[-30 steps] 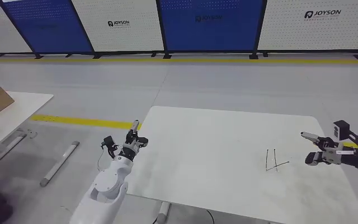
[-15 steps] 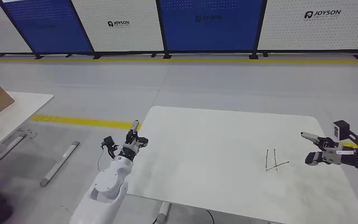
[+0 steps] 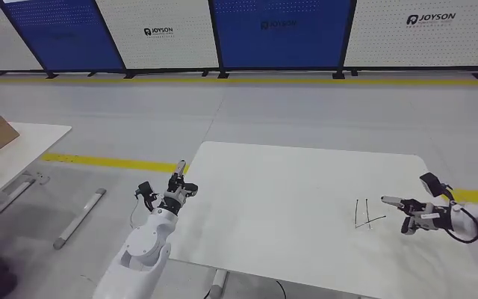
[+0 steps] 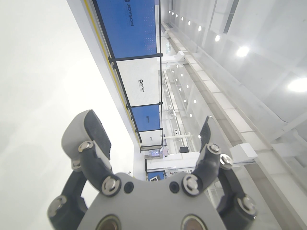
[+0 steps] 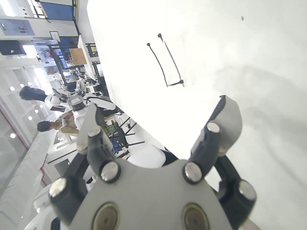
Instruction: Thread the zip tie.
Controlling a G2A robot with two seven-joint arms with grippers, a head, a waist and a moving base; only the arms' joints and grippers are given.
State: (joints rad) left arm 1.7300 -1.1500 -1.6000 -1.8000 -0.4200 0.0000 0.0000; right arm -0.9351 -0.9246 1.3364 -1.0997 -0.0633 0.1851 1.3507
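Ties point(image 3: 366, 213) lie crossed near the desk's point(image 3: 284, 187) right edge, untouched. Right pincer point(image 3: 393, 214) has slid in from that edge and now sits just beside them, so pickup looks like the step in hand. Its jaws stand wide apart, empty, touching nothing. Left pincer point(image 3: 181, 169), by the left edge, gapes empty too.

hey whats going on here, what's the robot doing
A two-armed robot is set up to thread a zip tie, but nothing has been picked up yet. The thin black zip ties lie loose on the white table, untouched. The right gripper hovers open just short of them. The left gripper is open and empty at the table's opposite edge.
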